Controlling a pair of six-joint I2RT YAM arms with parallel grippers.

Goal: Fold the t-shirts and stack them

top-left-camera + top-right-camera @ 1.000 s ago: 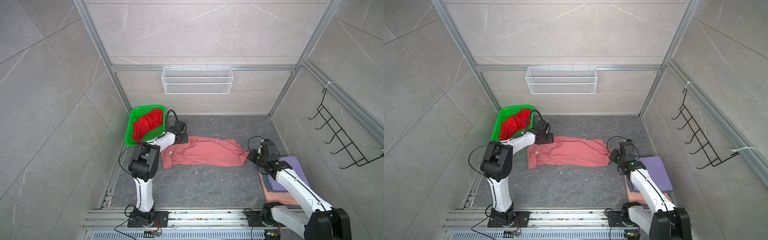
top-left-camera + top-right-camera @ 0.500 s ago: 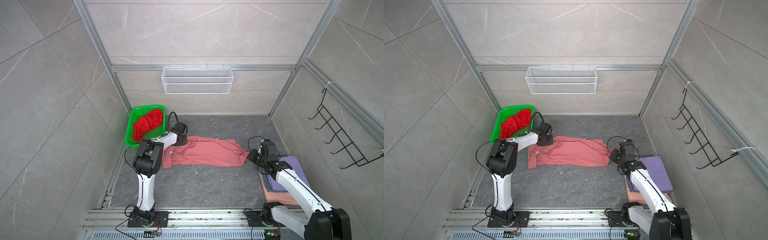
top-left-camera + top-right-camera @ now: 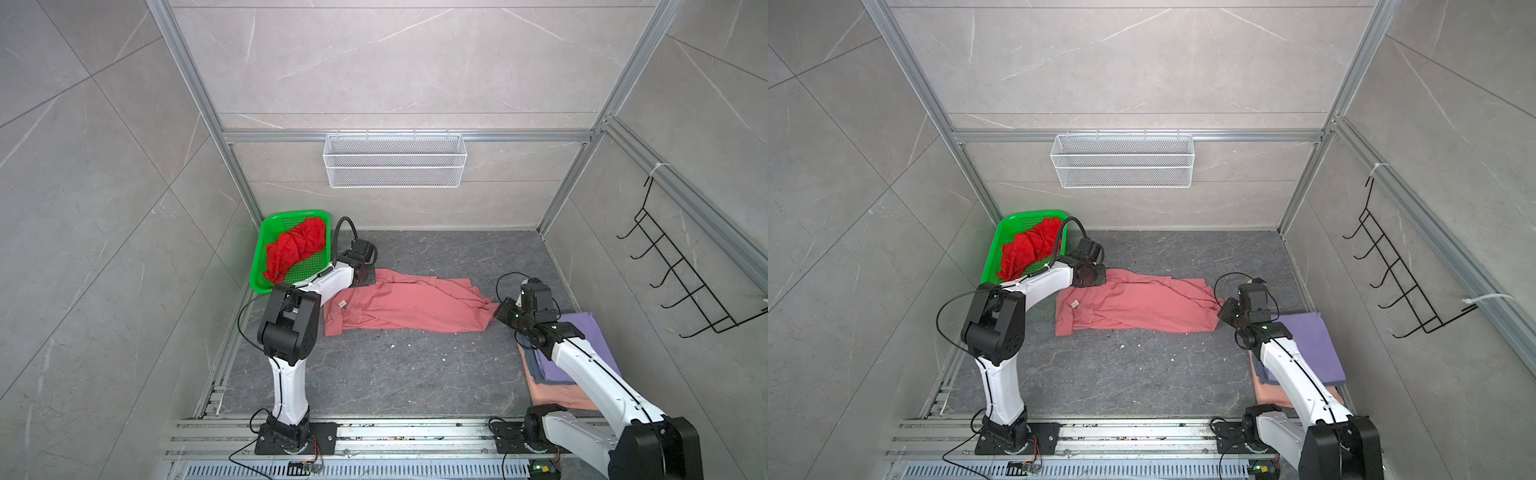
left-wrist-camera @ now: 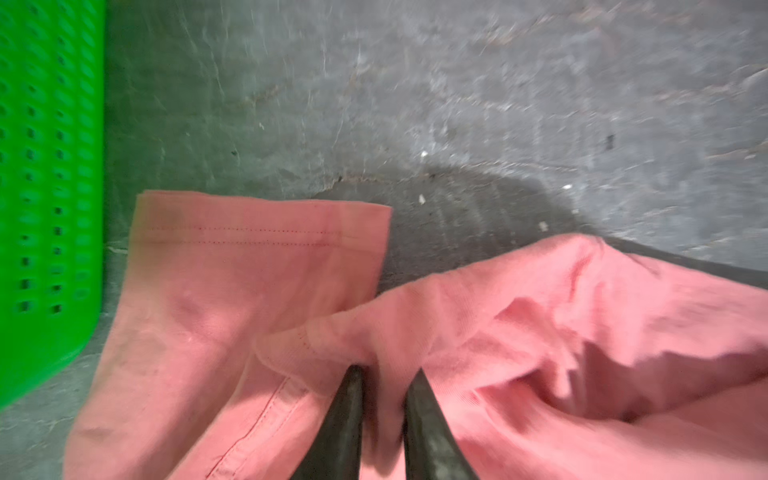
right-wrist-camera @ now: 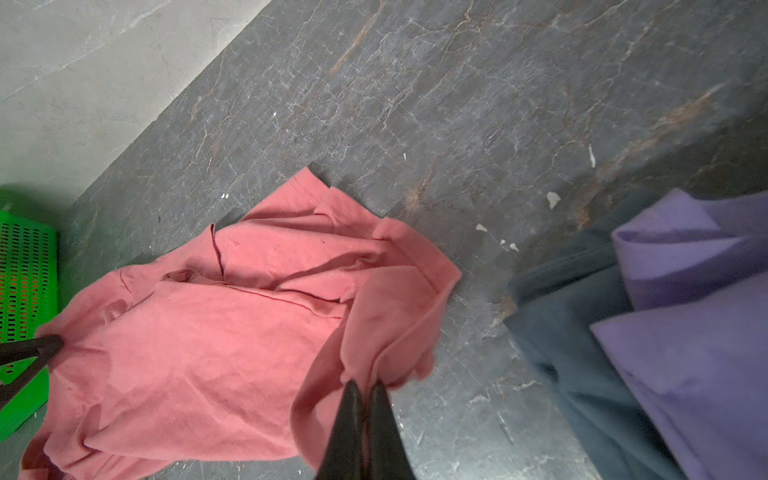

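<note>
A salmon-pink t-shirt lies crumpled across the dark floor in both top views, its white neck label near its left end. My left gripper is closing on a raised fold of it by a sleeve, close to the green basket. My right gripper is shut on a bunched edge at the shirt's right end. A bright red t-shirt lies heaped in the basket. At the right a folded lavender t-shirt lies on a grey-blue one and a peach one.
The green perforated basket stands at the back left corner. A white wire shelf hangs on the back wall and a black hook rack on the right wall. Aluminium rails run along the front edge.
My left gripper has nearly closed on the pink shirt's fold, and the left arm's elbow has swung a little to the right and back. The right arm has stayed where it was.
</note>
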